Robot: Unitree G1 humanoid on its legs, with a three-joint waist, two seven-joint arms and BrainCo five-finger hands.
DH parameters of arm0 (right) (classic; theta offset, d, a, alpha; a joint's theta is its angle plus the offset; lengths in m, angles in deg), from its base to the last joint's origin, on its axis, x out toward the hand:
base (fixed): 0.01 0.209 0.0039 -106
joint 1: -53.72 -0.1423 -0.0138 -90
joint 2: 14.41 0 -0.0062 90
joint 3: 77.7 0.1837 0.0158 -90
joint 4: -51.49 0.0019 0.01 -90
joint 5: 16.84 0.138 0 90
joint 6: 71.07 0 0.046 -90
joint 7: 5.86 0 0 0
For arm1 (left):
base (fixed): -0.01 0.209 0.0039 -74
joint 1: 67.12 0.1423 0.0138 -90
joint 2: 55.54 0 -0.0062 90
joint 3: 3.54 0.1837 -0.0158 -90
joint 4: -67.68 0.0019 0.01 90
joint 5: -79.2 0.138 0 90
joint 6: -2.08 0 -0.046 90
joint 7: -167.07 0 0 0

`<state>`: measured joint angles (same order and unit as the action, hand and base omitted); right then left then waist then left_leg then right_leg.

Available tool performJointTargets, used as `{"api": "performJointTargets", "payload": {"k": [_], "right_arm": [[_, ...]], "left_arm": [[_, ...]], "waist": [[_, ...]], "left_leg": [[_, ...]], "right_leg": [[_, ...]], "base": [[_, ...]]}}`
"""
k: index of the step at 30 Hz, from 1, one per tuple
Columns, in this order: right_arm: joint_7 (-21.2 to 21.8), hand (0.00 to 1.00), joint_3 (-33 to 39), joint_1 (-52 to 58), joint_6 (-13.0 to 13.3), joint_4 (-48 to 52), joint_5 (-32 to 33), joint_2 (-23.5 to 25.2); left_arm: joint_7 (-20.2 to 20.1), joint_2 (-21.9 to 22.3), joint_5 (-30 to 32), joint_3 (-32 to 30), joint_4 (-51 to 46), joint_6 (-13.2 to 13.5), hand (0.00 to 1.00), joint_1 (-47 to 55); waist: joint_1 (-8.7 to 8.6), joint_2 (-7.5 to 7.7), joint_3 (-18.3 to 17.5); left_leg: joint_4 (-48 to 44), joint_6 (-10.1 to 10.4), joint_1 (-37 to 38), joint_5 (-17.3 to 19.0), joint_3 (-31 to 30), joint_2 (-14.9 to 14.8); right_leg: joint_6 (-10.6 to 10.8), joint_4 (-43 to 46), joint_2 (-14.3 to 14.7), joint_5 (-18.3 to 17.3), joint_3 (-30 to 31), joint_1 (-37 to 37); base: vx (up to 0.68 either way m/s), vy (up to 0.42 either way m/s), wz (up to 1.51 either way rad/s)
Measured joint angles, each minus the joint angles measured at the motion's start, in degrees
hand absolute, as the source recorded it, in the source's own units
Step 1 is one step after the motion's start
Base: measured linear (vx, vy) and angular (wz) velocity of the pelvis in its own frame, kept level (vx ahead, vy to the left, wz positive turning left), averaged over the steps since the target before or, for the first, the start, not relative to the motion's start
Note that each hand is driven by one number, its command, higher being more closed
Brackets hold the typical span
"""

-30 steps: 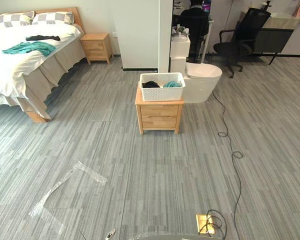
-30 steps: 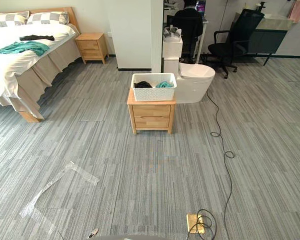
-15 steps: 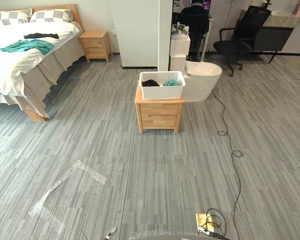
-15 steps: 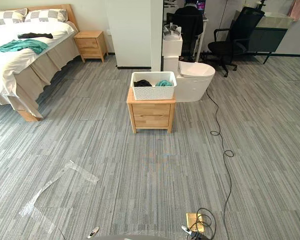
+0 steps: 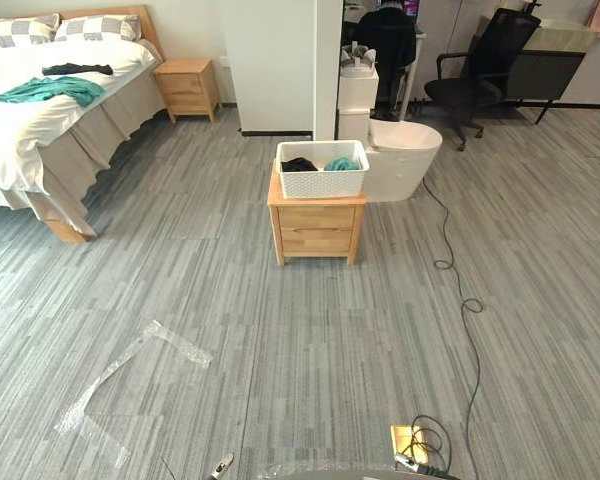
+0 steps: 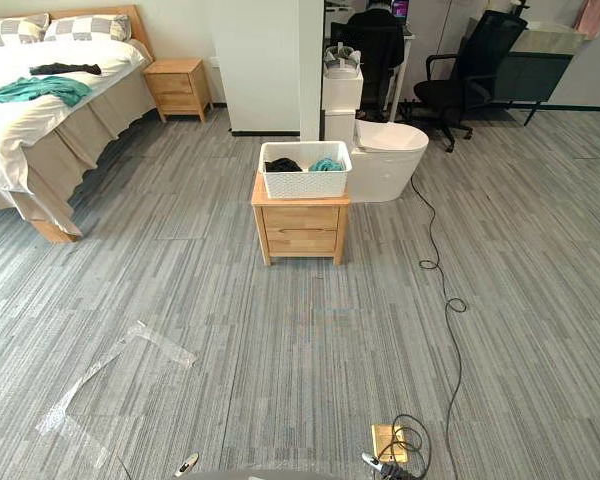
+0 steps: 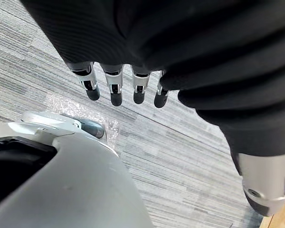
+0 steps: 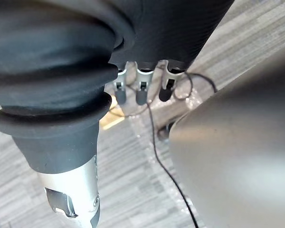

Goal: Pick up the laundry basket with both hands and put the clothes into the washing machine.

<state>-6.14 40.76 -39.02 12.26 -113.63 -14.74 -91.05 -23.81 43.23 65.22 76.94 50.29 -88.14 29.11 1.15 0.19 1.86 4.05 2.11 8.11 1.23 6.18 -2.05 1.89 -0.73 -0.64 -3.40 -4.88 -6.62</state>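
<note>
Eye views: your basket [image 5: 322, 168], clothes [image 5: 302, 166] inside, sits on a stand [image 5: 316, 225], likely for an easy two-handed lift, well beyond your fingers.
Left wrist: left hand [image 7: 115, 89] hangs straight-fingered, empty, above floor [image 7: 180, 156].
Right wrist: right hand [image 8: 141, 90] likewise, holding nothing.

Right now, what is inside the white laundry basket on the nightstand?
In the laundry basket: a black garment and a teal garment beside it. Anything beneath them is hidden by the basket's wall.

Open left hand [image 7: 115, 88] above floor [image 7: 180, 156]
</note>
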Motion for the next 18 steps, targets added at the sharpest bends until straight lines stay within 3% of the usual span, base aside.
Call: {"api": "performJointTargets", "payload": {"k": [5,6,8,9,11,12,13,14,15,16,18], "right_arm": [[0.04,0.00,0.56,-0.61,-0.20,-0.03,-0.48,0.05],[0.03,0.00,1.28,-0.86,-0.22,-0.03,-0.46,0.12],[-0.01,0.00,2.97,-0.60,-0.06,0.23,-0.12,0.21],[-0.01,0.00,3.68,-0.60,0.02,0.31,0.12,0.18],[-0.12,0.00,6.64,-0.57,0.03,2.51,0.59,0.24],[-0.24,0.00,8.30,0.01,0.02,4.31,1.48,1.47],[-0.85,0.00,9.20,0.88,0.16,4.30,2.88,3.18],[-1.08,0.00,9.92,0.49,0.28,4.26,3.64,3.53],[-1.06,0.00,12.07,-0.51,0.40,5.44,4.78,2.69],[-1.08,0.00,13.22,-1.05,0.44,5.39,5.23,2.65],[-1.23,0.00,15.46,-0.77,0.57,3.98,6.86,3.10]], "left_arm": [[-0.45,-0.22,-0.11,-0.04,0.09,-0.63,0.00,-0.41],[-0.45,-0.30,-0.13,-0.04,0.10,-0.66,0.00,-0.65],[-1.07,-0.35,-0.16,0.15,0.09,-0.90,0.00,-0.67],[-1.54,-0.38,-0.25,0.16,0.06,-1.05,0.00,-0.76],[-2.14,-0.96,-0.61,0.08,-0.12,-1.24,0.00,-1.08],[-2.90,-1.93,-0.70,-0.24,-0.32,-1.25,0.00,-1.06],[-2.99,-2.38,-0.71,-1.60,-0.27,-1.35,0.00,-0.73],[-3.15,-2.79,-0.73,-3.00,-0.61,-1.57,0.00,-0.82],[-2.75,-2.01,-0.73,-4.89,-1.12,-2.19,0.00,-0.36],[-2.69,-1.91,-1.15,-6.04,-1.16,-2.19,0.00,0.01],[-2.82,-1.79,-1.33,-6.17,-1.08,-2.22,0.00,-0.06]], "waist": [[0.06,-0.20,0.78],[0.04,0.51,1.81],[-0.36,0.14,2.69],[-0.36,0.13,2.95],[-0.20,0.42,4.16],[-0.22,2.32,4.40],[-0.85,3.85,3.82],[-0.96,4.75,4.13],[0.76,4.08,6.49],[0.63,4.06,6.90],[-0.53,3.41,6.88]], "left_leg": [[0.04,-0.03,1.12,0.00,0.83,0.04],[-0.19,-0.05,1.92,0.02,0.80,0.05],[-1.44,-1.08,2.28,1.24,-0.97,0.07],[-1.77,-1.58,2.32,1.87,-1.60,0.34],[-3.20,-2.99,1.63,3.31,-3.39,2.00],[-2.84,-3.47,1.44,3.63,-4.82,3.64],[-1.93,-4.01,2.31,3.96,-6.11,5.68],[-6.87,-5.37,0.79,5.65,-5.94,6.08],[-9.97,-5.66,1.96,9.40,-3.25,5.00],[-9.27,-6.76,2.60,10.19,-3.42,4.63],[-8.51,-6.69,2.82,10.25,-3.94,2.59]], "right_leg": [[0.44,0.72,0.01,0.34,0.83,-0.62],[1.03,2.09,-0.10,-0.05,0.33,-0.99],[5.51,12.40,-1.13,-3.20,-2.01,2.17],[5.89,16.34,-1.87,-4.10,-3.10,3.64],[3.21,32.96,-5.29,-5.21,-4.67,10.87],[-3.40,44.02,-7.82,-3.29,-4.77,17.01],[-3.81,46.95,-8.82,0.35,-4.16,20.08],[-3.01,48.53,-10.40,-0.14,-4.32,20.27],[-2.18,51.17,-11.50,-5.32,-7.30,22.61],[-1.84,48.35,-11.93,-6.85,-9.36,22.68],[0.57,34.79,-10.93,-7.25,-14.72,22.82]], "base": [[-0.02,-0.004,-0.10],[-0.05,-0.006,0.03],[-0.11,0.000,0.23],[-0.13,0.034,0.39],[-0.12,0.035,0.53],[-0.08,-0.006,0.83],[0.09,0.018,0.84],[0.25,0.001,0.33],[0.29,0.024,-0.15],[0.21,-0.019,-0.23],[0.18,-0.030,0.01]]}}
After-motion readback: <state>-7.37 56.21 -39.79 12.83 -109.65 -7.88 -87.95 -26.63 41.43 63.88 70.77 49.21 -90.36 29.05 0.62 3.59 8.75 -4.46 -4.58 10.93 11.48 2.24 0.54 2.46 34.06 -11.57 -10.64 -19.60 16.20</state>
